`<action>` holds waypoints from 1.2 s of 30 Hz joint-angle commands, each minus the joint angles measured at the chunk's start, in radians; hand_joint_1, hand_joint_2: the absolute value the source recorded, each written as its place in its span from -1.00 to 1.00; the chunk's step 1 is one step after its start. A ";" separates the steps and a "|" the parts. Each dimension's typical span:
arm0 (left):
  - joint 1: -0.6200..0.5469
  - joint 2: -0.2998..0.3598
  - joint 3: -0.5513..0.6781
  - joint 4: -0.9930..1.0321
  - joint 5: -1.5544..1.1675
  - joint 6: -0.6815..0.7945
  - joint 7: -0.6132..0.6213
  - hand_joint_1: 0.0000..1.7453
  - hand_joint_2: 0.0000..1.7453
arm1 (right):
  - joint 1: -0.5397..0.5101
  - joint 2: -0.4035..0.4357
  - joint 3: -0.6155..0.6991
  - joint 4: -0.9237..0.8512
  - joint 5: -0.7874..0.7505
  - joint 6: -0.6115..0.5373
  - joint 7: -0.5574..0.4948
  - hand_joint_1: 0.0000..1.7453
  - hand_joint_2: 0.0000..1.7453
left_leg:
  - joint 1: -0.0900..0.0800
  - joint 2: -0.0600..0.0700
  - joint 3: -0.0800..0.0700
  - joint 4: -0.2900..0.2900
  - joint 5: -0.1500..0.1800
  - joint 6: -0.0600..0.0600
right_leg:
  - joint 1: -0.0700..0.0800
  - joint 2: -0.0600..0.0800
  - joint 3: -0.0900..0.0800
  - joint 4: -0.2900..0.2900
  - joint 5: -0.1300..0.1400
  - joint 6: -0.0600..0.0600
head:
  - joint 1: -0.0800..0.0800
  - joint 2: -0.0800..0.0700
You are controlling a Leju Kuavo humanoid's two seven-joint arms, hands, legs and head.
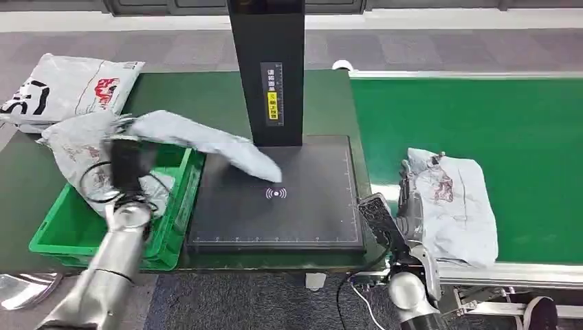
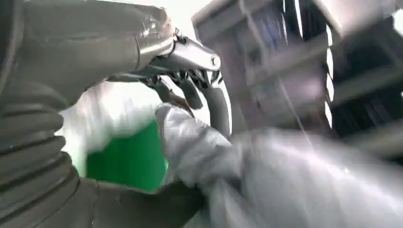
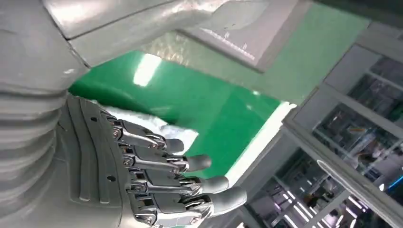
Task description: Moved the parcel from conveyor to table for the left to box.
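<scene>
The head view is evenly and brightly lit from overhead, with soft, faint shadows. The left hand and the parcel it lifts are smeared by motion blur; the rest is sharp. The left wrist view is heavily blurred and blown out to white behind the hand. In the right wrist view, glare streaks the green belt, and the background is soft.

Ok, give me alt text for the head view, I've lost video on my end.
The left hand holds a grey parcel in the air between the dark scan pad and the green crate. The right hand, fingers apart, is at the green conveyor beside a second grey parcel.
</scene>
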 commanded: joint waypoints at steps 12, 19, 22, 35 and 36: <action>0.005 0.049 0.442 0.025 -0.167 0.113 0.000 1.00 1.00 | 0.027 -0.011 -0.093 -0.049 0.004 0.014 0.006 -1.00 1.00 | 0.002 -0.011 0.003 -0.002 -0.001 -0.001 | 0.004 -0.011 0.007 -0.001 -0.006 -0.004 | 0.001 0.000; 0.004 0.068 0.438 0.041 -0.156 0.110 -0.002 1.00 1.00 | 0.030 -0.012 -0.097 -0.055 0.006 0.016 0.006 -1.00 1.00 | 0.002 -0.011 0.002 -0.001 -0.001 -0.002 | 0.005 -0.012 0.006 -0.001 -0.006 -0.005 | 0.001 0.000; -0.007 0.066 0.470 0.053 -0.189 0.113 0.001 1.00 1.00 | 0.032 -0.009 -0.102 -0.058 0.009 0.018 0.006 -1.00 1.00 | 0.002 -0.011 0.002 -0.001 -0.001 -0.002 | 0.004 -0.011 0.005 -0.001 -0.006 -0.004 | 0.001 0.000; 0.003 0.049 0.397 0.018 -0.061 -0.105 -0.027 -1.00 1.00 | 0.066 0.000 -0.129 -0.071 0.011 0.030 -0.009 -1.00 1.00 | 0.002 -0.012 0.001 -0.001 -0.001 -0.002 | 0.004 -0.013 0.005 -0.001 -0.006 -0.004 | 0.001 0.000; 0.031 0.023 0.321 -0.030 0.004 -0.246 -0.001 -1.00 1.00 | 0.065 0.004 -0.133 -0.071 0.009 0.025 -0.013 -1.00 1.00 | 0.002 -0.013 0.003 -0.002 -0.001 -0.001 | 0.004 -0.014 0.007 -0.002 -0.007 -0.004 | 0.001 0.000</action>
